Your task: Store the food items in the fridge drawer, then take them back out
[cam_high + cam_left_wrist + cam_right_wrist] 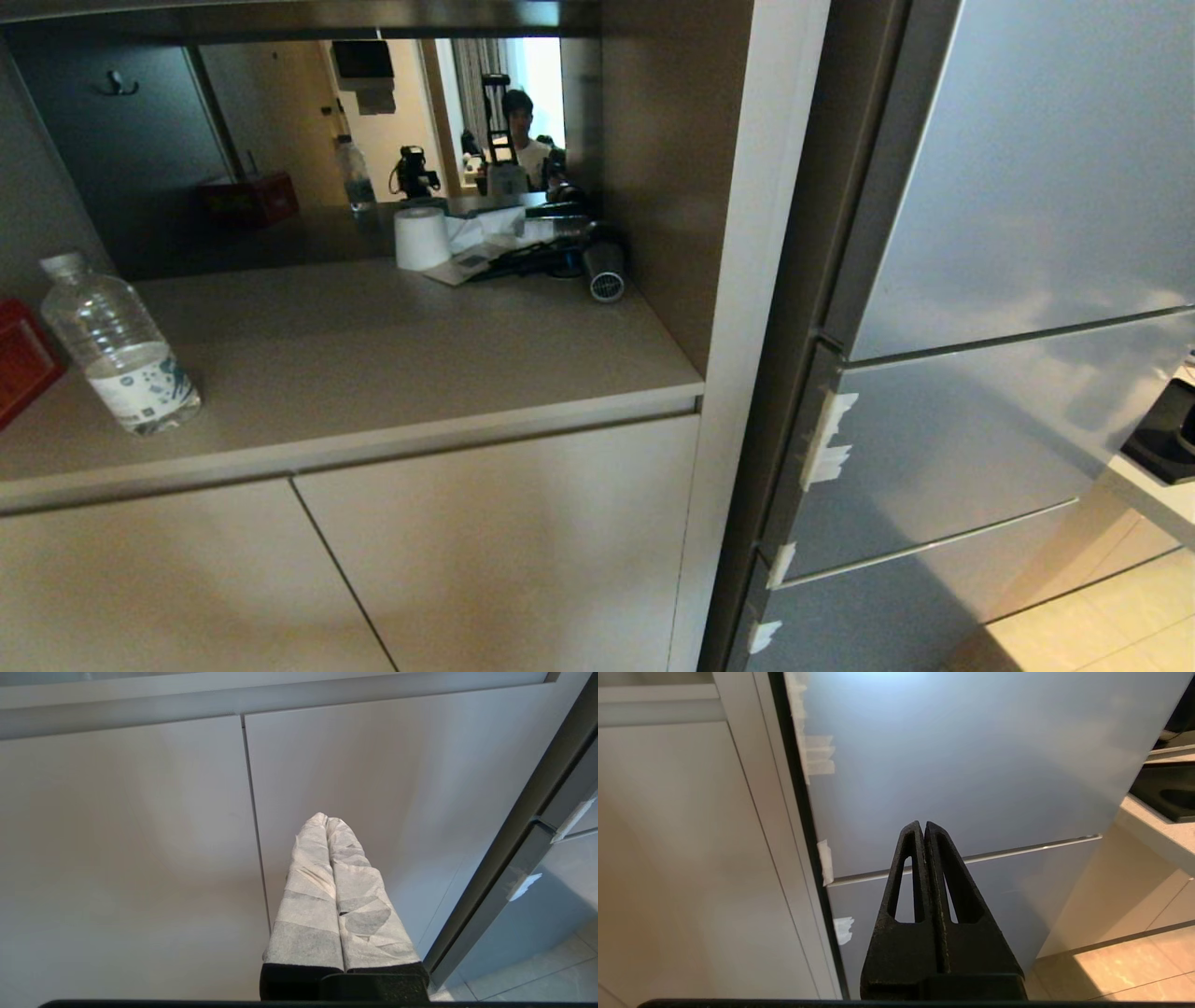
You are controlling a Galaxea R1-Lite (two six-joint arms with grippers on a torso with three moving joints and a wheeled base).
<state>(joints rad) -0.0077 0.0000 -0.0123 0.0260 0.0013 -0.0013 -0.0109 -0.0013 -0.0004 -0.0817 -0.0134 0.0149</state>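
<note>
- The left gripper (pixel 327 819), its fingers wrapped in pale, wrinkled tape, is pressed together and empty, pointing at smooth beige cabinet doors (pixel 140 858).
- The right gripper (pixel 923 823), black with hollow triangular fingers, is likewise closed on nothing, facing the matte silver fridge (pixel 948 765).
- The fridge drawer (pixel 934 467), a flat grey panel between two thin seams, sits at four o'clock in the head view, fully pushed in; its inside is hidden.
- Neither food item can be made out anywhere.
- At nine o'clock a clear ribbed water bottle (pixel 117 345) stands beside a red box (pixel 21 359) cut off by the edge.
- At twelve o'clock a white paper roll (pixel 421 238) and dark, hard-to-read clutter (pixel 551 252) sit on the counter (pixel 373 355).
</note>
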